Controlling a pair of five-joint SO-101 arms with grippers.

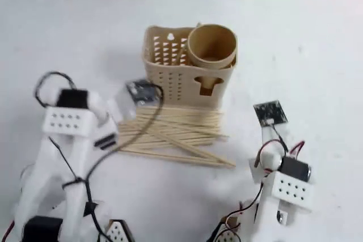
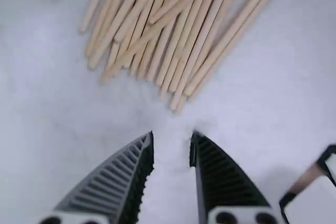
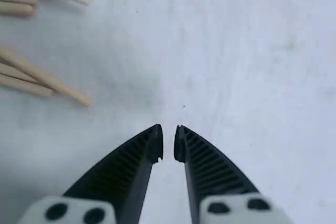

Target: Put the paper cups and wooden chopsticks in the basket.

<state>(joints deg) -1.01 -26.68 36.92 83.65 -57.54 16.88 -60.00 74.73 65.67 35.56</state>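
Note:
A beige perforated basket (image 1: 170,80) stands mid-table with a brown paper cup (image 1: 211,45) upright in its right side. A pile of wooden chopsticks (image 1: 176,133) lies flat on the table just in front of it. My left gripper (image 1: 129,109) hovers at the pile's left end. In the left wrist view it (image 2: 172,139) is slightly open and holds nothing, and the chopsticks' ends (image 2: 173,30) lie just ahead. My right gripper (image 1: 271,116) is right of the pile. Its tips (image 3: 168,142) are almost together over bare table, with a few chopsticks' tips (image 3: 42,80) off to the side.
The white table (image 1: 306,55) has free room on both sides of the basket and behind it. Cables trail from both arms near the front edge. Dark clutter lies beyond the far edge.

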